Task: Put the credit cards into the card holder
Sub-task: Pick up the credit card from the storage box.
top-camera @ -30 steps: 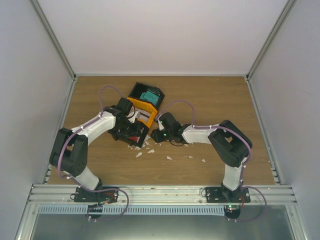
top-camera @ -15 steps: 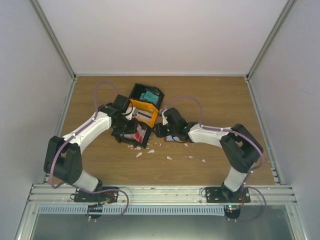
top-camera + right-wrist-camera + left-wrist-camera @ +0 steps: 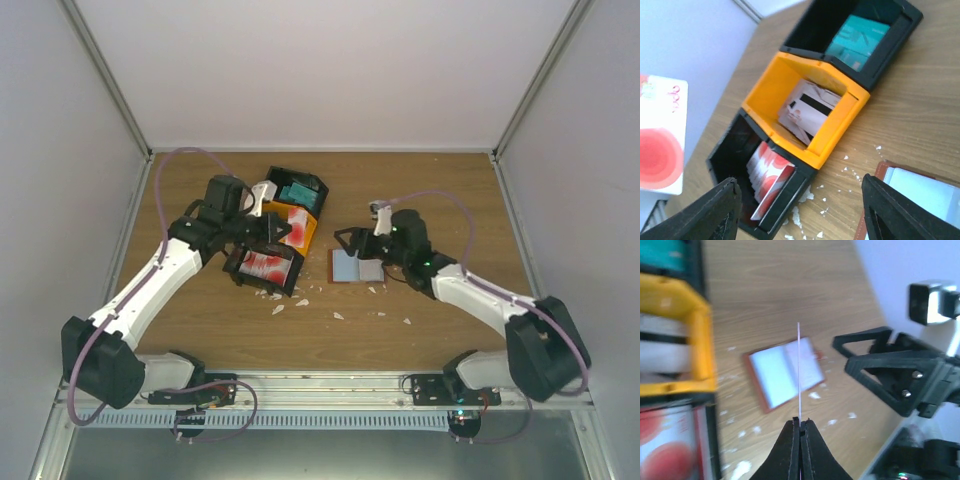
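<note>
- Three views together placed the card holder (image 3: 357,266). It lay open and flat on the wooden table (image 3: 440,200) with its light blue inside up, just right of the compartment tray (image 3: 262,188) and not touching it.
- From above, the left gripper (image 3: 272,228) hung over the tray's orange middle compartment. It held a red-and-white card (image 3: 297,226), and the card's printed face was visible.
- Only the left wrist camera showed the grip itself. The jaws were pinched tight on the card's near edge, and the card appeared edge-on as a thin white line. The open holder lay on the table beyond it.
- The top view put the right gripper (image 3: 345,240) at the holder's far edge, but it could not show whether they touched. In the right wrist view the fingers (image 3: 715,210) stood wide apart with nothing between them.
- The right wrist camera looked into the tray. It showed teal cards (image 3: 857,37) in the far black compartment, white cards (image 3: 807,112) in the orange one, and red-and-white cards (image 3: 770,175) in the near black one.
- Small white scraps (image 3: 300,300) lay scattered on the table near the tray and the holder.
</note>
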